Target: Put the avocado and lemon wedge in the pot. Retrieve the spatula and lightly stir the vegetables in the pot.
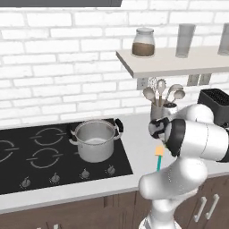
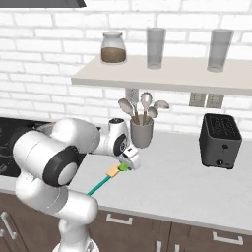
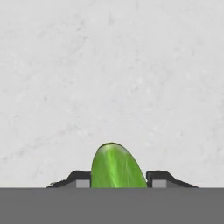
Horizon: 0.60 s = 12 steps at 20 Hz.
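A glossy green avocado sits between my two fingertips in the hand view, and my gripper is shut on it over pale counter. In the right base view, the gripper hangs low over the counter with a bit of green avocado showing under it. The spatula lies flat right beside it, its yellow-orange head nearest the gripper and its teal handle running toward the front edge. The steel pot stands on the right side of the black cooktop, to the left of the spatula.
A grey utensil cup with spoons and a whisk stands against the brick wall just behind my hand. A black toaster sits to the right. A shelf with a jar and glasses runs overhead. My own white arm hides part of the counter.
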Tool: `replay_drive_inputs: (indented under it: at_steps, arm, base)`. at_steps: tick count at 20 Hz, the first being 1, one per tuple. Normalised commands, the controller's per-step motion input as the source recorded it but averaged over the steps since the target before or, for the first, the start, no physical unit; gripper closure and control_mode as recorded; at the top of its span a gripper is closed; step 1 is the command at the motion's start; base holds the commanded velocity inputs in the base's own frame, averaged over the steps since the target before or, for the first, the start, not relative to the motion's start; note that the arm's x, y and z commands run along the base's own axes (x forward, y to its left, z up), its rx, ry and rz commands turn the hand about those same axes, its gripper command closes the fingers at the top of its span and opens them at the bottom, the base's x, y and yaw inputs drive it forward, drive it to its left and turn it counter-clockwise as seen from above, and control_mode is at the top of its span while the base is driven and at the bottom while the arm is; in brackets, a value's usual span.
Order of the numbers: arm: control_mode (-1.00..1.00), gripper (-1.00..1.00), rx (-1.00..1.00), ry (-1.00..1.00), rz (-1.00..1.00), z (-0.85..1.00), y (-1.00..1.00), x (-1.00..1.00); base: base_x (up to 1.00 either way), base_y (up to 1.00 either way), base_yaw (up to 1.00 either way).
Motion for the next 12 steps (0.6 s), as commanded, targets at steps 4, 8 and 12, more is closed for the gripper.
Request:
replay_drive_inputs:
  at_steps: [4,8,12]
  arm:
    - [-1.0,1.0,0.0,-0.28,0.0,1.0,0.0,-0.77]
    - [-1.0,1.0,0.0,-0.13,0.0,1.0,0.4,-0.6]
    - [-1.0,1.0,0.0,0.0,0.01,1.0,0.93,-0.23]
  base:
    - [0.0,0.0,0.0]
    - [0.0,0.0,0.0]
    - [0.0,0.0,0.0]
